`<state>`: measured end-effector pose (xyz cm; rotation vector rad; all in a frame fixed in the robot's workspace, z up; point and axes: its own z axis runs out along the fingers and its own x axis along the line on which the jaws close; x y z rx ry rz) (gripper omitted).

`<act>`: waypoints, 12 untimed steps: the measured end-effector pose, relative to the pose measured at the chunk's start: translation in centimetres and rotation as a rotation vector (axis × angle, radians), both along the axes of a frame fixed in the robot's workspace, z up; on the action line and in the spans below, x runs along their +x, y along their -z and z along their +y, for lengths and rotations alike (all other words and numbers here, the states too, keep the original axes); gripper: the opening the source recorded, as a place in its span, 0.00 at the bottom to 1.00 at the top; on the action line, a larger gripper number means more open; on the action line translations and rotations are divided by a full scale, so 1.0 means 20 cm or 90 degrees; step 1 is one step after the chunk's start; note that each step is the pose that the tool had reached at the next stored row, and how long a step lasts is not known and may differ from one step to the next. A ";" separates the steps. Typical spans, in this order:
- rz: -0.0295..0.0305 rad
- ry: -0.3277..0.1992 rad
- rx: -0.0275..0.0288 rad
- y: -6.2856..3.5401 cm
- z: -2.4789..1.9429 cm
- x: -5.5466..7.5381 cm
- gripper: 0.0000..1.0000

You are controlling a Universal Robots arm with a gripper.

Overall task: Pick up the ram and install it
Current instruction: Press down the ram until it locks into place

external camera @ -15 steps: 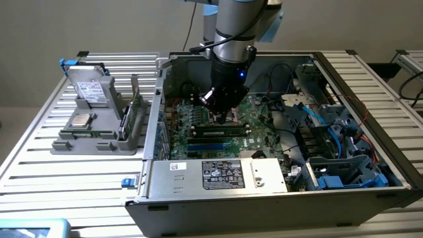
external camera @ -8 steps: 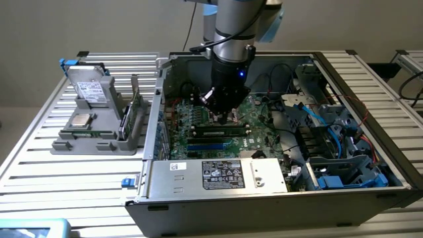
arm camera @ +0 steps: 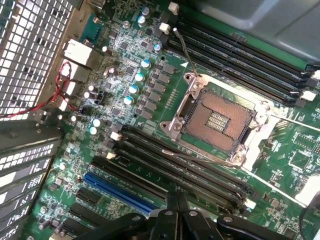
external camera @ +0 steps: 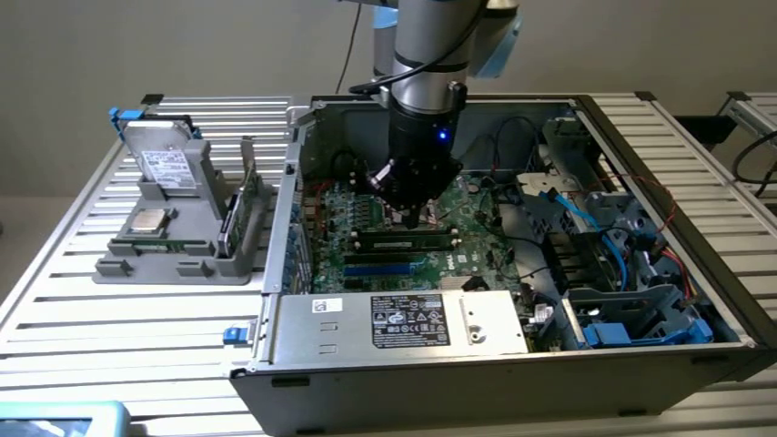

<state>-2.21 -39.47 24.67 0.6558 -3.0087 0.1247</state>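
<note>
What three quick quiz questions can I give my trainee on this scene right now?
1. True or false: the CPU socket on the motherboard is empty.
2. The jaws of the gripper are: A) wide open; B) shut; C) clamped on a drive.
3. Fill in: the gray holder sits on the exterior view's ____ of the case.
Key: 1 true; 2 B; 3 left.
</note>
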 end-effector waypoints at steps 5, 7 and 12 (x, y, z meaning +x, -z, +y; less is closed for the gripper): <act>0.0000 0.020 0.0000 0.000 -0.003 0.00 0.11; 0.0000 0.025 0.0001 0.000 -0.007 0.00 0.11; 0.0000 0.037 0.0001 0.000 -0.018 0.00 0.11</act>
